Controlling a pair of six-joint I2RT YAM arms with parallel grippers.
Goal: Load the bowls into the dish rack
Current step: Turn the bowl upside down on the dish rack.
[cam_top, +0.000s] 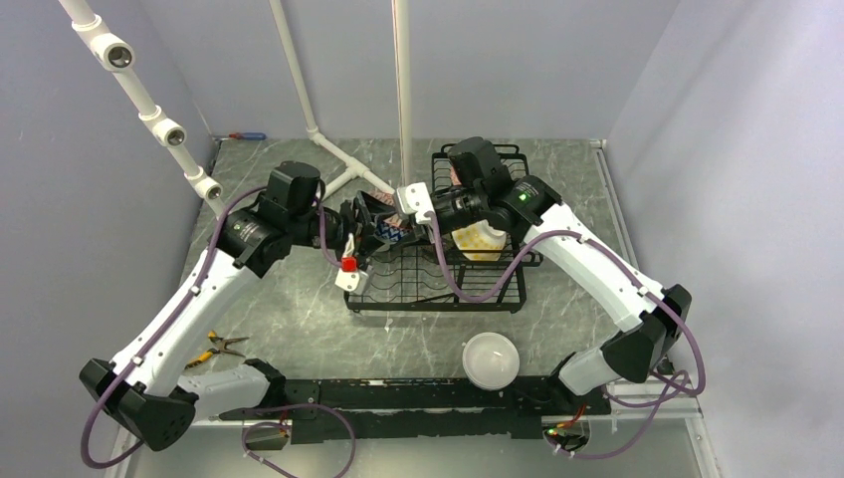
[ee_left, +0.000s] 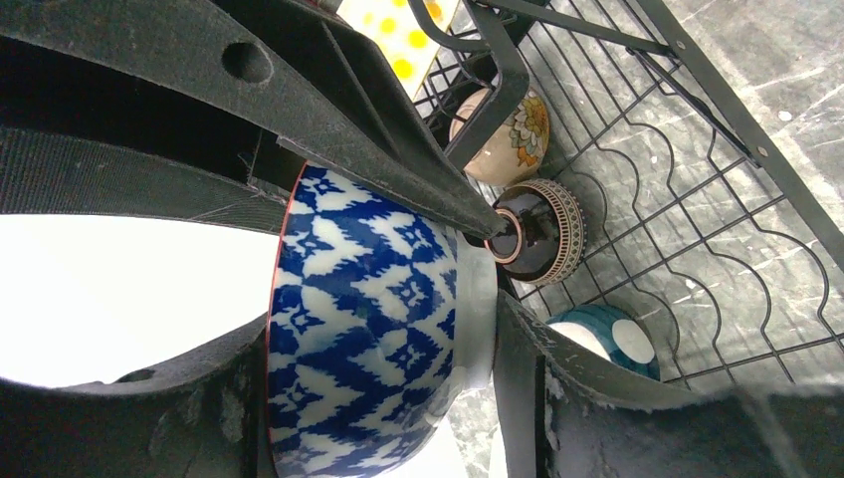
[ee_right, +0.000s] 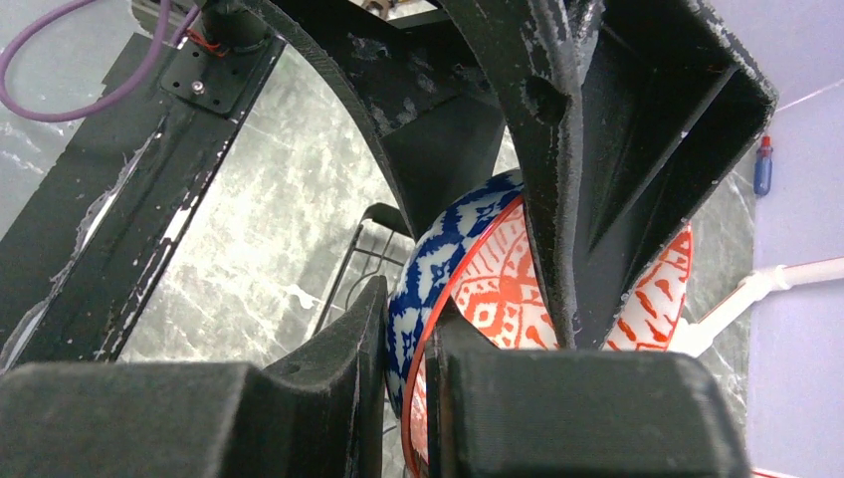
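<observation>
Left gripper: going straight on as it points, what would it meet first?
Likely the right gripper, just beyond the blue-patterned bowl the left gripper holds; depth is unclear.

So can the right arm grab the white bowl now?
Probably not yet. The right claw is shut on the blue bowl over the rack, so it's busy. The white bowl sits alone on the table, with nothing covering it.
</observation>
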